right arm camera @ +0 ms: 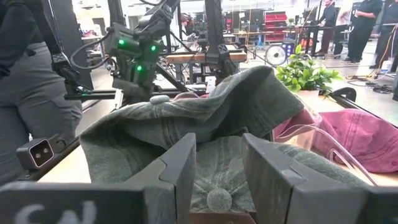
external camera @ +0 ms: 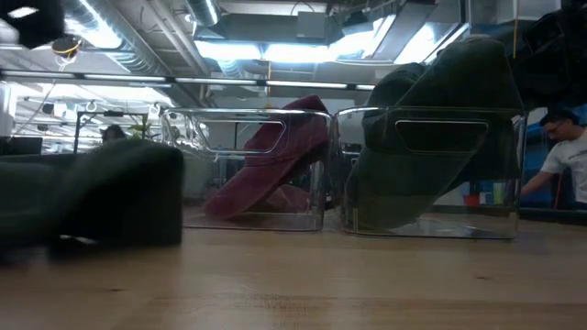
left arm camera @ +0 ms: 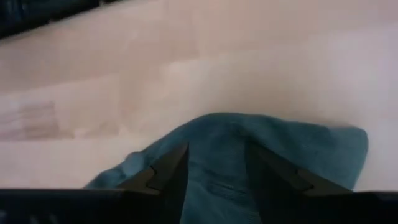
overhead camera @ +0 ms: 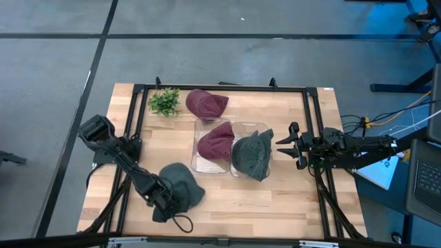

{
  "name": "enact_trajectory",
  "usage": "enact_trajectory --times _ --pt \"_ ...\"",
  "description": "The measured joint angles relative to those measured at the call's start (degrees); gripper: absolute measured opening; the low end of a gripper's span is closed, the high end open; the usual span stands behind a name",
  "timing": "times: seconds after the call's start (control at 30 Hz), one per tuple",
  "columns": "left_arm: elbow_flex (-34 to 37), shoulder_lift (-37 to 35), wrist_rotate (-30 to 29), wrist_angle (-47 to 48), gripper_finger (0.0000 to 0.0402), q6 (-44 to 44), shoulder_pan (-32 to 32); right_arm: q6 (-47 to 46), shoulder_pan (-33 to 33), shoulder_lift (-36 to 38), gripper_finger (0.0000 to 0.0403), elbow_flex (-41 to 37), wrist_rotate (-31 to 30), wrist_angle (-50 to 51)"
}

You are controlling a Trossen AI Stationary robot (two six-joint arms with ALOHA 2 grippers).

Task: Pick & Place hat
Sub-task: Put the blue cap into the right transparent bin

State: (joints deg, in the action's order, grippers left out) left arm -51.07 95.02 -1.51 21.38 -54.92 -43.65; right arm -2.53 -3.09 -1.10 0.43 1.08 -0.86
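Note:
A dark green hat (overhead camera: pixel 182 191) lies on the table near its front edge; it also shows in the low view (external camera: pixel 101 197). My left gripper (overhead camera: pixel 160 201) is closing on the hat's left side. A second green hat (overhead camera: pixel 251 155) sits in the right clear bin (overhead camera: pixel 241 126), leaning over its rim. A maroon hat (overhead camera: pixel 215 141) sits in the left clear bin (overhead camera: pixel 200 165). Another maroon hat (overhead camera: pixel 205 103) lies at the far edge. My right gripper (overhead camera: pixel 281 143) is open, level, just right of the binned green hat (right arm camera: pixel 186 118). My left gripper has a raised fold of the green hat's cloth (left arm camera: pixel 217 143) between its two fingers, slanting down from the table's left. One layer or several, I cannot tell. The rest of the hat lies on the table.
A small green plant (overhead camera: pixel 164 102) stands at the far left of the table. A black frame (overhead camera: pixel 220 87) runs round the table's edges. Bare wood lies between the bins and the front edge. A person (external camera: pixel 564 156) stands in the room beyond.

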Motion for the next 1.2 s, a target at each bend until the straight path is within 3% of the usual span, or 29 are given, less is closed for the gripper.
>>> enact_trajectory --times 0.27,0.43,0.6,0.7,0.93,1.2 --pt "0.0 2.87 1.52 -2.01 0.0138 2.92 -0.67 -0.01 0.01 0.0 0.0131 0.0 0.0 0.02" --pt "0.02 4.52 3.81 -11.08 0.0125 8.37 0.24 -0.02 0.0 0.0 0.0131 0.0 0.02 0.0" --pt "-0.33 5.09 -4.44 -16.84 0.011 13.44 2.83 0.0 0.01 0.0 0.0131 0.0 0.01 0.01" --pt "-2.06 3.68 -7.94 -12.42 0.0103 9.71 3.83 -0.02 0.0 0.0 0.0131 0.0 0.02 0.02" --pt "-6.34 0.75 -5.97 -6.34 0.01 2.76 5.69 -0.02 0.01 0.0 0.0131 0.0 0.0 0.0" --pt "-8.22 0.42 -6.83 -8.03 0.0118 -2.27 10.03 -0.02 0.0 0.0 0.0131 0.0 0.0 0.02"
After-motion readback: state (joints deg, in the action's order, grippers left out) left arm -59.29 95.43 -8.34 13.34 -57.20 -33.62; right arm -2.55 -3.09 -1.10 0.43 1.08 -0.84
